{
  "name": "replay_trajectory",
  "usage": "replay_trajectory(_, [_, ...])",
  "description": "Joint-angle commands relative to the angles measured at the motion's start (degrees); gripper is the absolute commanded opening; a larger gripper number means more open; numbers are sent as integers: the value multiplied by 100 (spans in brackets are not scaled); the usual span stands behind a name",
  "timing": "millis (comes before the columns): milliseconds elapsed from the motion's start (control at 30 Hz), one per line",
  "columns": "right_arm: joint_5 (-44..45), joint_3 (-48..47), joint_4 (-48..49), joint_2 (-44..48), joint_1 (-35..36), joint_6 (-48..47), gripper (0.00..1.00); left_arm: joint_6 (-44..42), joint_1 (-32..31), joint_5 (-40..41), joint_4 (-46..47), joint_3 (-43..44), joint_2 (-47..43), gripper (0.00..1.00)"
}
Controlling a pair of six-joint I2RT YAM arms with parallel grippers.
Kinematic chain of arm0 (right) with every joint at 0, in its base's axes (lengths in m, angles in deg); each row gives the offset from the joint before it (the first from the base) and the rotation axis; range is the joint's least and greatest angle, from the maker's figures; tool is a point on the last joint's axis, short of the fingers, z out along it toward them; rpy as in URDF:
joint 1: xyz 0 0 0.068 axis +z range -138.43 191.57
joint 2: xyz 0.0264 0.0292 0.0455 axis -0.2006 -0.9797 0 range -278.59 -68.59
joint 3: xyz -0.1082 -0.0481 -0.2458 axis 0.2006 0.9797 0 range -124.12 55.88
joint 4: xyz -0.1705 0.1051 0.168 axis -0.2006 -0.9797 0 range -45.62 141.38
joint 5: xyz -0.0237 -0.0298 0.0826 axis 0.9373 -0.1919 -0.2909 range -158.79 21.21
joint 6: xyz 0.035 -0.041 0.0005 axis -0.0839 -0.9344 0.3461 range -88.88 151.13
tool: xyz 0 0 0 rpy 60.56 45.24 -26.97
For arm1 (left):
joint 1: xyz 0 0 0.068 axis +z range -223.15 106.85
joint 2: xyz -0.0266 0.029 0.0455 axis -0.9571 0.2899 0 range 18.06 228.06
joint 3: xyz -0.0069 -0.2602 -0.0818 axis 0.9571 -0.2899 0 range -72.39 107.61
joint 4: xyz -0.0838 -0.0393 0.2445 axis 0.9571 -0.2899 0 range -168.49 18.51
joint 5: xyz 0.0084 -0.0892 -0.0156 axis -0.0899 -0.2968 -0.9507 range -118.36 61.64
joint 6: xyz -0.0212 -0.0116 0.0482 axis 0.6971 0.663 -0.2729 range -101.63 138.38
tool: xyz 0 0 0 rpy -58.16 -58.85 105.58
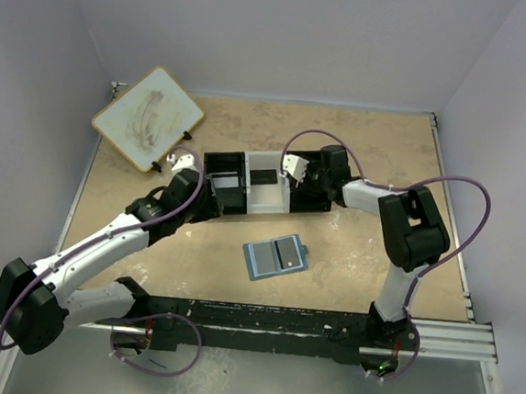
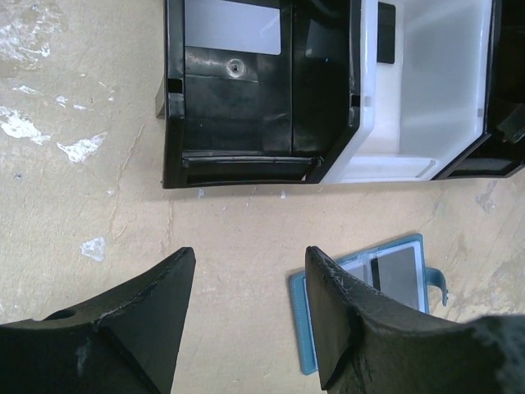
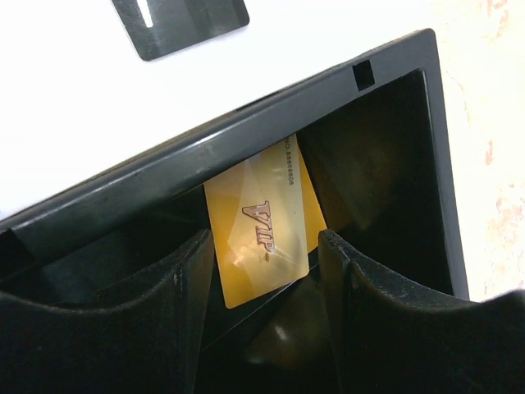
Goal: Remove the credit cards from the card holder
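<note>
The blue card holder (image 1: 274,256) lies open and flat on the table, with a grey card in one pocket. In the left wrist view it (image 2: 402,275) shows partly behind my right finger. My left gripper (image 1: 209,197) (image 2: 250,263) is open and empty above bare table, just in front of the tray. My right gripper (image 1: 298,193) (image 3: 264,246) is open, down in the tray's right black compartment. A gold VIP card (image 3: 258,222) leans there between the fingers, with a gap on each side.
The black-and-white three-compartment tray (image 1: 225,157) (image 2: 246,168) (image 3: 205,156) holds a dark card (image 1: 263,176) (image 3: 180,20) in its white middle and a white card (image 2: 234,37) in its left compartment. A whiteboard (image 1: 148,118) lies at the back left.
</note>
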Motion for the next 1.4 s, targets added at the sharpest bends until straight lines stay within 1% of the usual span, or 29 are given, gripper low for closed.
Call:
replay_trajectory(0, [270, 21, 121, 399, -7, 249, 57, 121, 33, -122, 326, -123, 122, 54])
replay_trajectory(167, [337, 337, 733, 1014, -5, 835, 59, 128, 33, -181, 596, -161, 436, 54])
replay_trajectory(200, [361, 339, 801, 1090, -5, 1073, 58, 116, 34, -211, 649, -150, 508, 54])
replay_trajectory(267, [405, 312, 836, 1202, -5, 1866, 55, 99, 33, -274, 775, -145, 651, 54])
replay_trajectory(300, [500, 274, 774, 1249, -5, 2231, 49, 86, 33, -309, 847, -148, 712, 54])
replay_trajectory(400, [893, -26, 304, 1309, -5, 3996, 33, 62, 33, -373, 1036, -136, 895, 53])
replay_trajectory(433, [1064, -181, 3, 1256, -5, 4636, 31, 62, 33, -367, 1101, -134, 952, 52])
replay_trajectory(467, [1138, -513, -528, 1188, -5, 5152, 30, 62, 38, -367, 1144, -134, 1013, 52])
replay_trajectory(500, [1207, -715, -1004, 1087, -5, 5636, 27, 55, 34, -358, 1182, -121, 1090, 52])
replay_trajectory(533, [1283, -854, -1343, 999, -6, 5855, 25, 30, 33, -333, 1207, -99, 1160, 52])
replay_trajectory(567, [1301, -903, -1479, 929, -1, 6127, 20, 16, 33, -307, 1219, -67, 1236, 51])
replay_trajectory(633, [1331, -777, -1515, 936, 29, 6729, 15, -35, 33, -248, 1237, -7, 1379, 51])
replay_trajectory(800, [1145, -567, -1485, 926, 55, 7243, 15, -96, 51, -167, 1300, 67, 1638, 50])
replay_trajectory(833, [1221, -604, -1583, 843, 57, 7286, 14, -98, 58, -171, 1328, 68, 1691, 49])
replay_trajectory(867, [1227, -640, -1628, 757, 69, 7282, 11, -97, 64, -171, 1355, 68, 1732, 49])
replay_trajectory(1000, [1345, -767, -1737, 434, 129, 7341, 10, -105, 87, -117, 1406, 68, 1810, 49])
replay_trajectory(1367, [2671, -1027, -1663, -135, 293, 7431, 10, -189, 190, -1, 1352, 191, 2015, 48])
